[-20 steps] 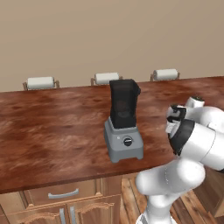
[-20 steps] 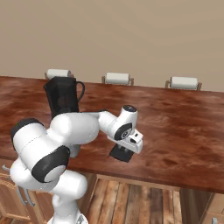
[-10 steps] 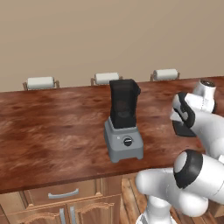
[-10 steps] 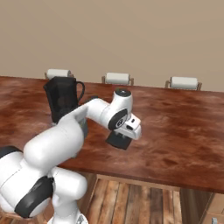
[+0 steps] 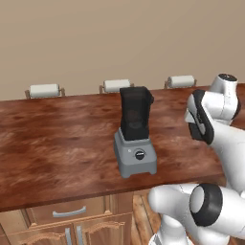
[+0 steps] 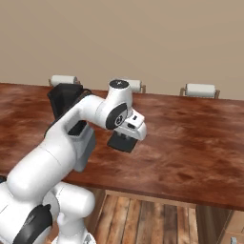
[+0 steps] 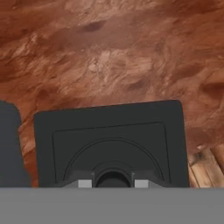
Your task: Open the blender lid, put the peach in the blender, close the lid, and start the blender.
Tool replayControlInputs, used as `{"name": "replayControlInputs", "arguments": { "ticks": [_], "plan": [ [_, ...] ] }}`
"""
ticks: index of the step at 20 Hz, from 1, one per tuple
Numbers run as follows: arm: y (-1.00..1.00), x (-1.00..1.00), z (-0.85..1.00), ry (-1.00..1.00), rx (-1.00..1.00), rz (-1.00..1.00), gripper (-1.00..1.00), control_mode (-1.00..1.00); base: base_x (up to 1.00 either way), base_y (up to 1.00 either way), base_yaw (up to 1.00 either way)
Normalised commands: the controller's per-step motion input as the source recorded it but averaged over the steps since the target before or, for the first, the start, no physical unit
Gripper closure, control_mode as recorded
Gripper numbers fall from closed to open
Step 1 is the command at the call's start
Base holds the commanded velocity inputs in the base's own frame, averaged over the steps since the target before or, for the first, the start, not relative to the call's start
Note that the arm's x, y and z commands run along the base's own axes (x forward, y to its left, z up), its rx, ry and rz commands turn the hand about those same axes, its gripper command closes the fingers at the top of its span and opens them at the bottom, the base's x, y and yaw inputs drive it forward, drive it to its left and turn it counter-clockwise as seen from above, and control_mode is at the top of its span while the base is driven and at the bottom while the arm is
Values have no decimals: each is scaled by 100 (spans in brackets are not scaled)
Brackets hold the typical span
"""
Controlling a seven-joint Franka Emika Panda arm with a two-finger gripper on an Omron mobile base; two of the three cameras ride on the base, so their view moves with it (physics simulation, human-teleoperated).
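I can read no brand or writing anywhere; the blender shows just a round black knob on its grey base. My hand is clamped on the little raised centre of the blender lid, and in the hand view the fingers sit tight on either side of that knob. The flat black plate hangs just under the hand, over the brown wooden table; I cannot tell whether it touches the wood. The blender stands on the table to the hand's left, its dark jar open at the top. Three white rolls line the table's far edge, well beyond the hand. Below the near edge are wooden cabinet fronts and plank floor.
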Motion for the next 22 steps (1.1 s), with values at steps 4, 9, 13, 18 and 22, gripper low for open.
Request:
{"name": "replayControlInputs", "arguments": {
  "ticks": [4, 9, 13, 18, 22],
  "plan": [
    [2, -38, 40, -15, 0, 0, 100, -100, 0, 0, 0],
    [9, -40, 72, -13, 0, 1, 100, -100, 0, 0, 0],
    [33, -30, 88, -15, 0, 0, 100, -100, 0, 0, 0],
    [51, -18, 92, -9, -4, 0, 100, -100, 0, 0, 0],
    [51, -17, 91, -6, -5, 0, 100, -100, 0, 0, 0]
  ]
}}
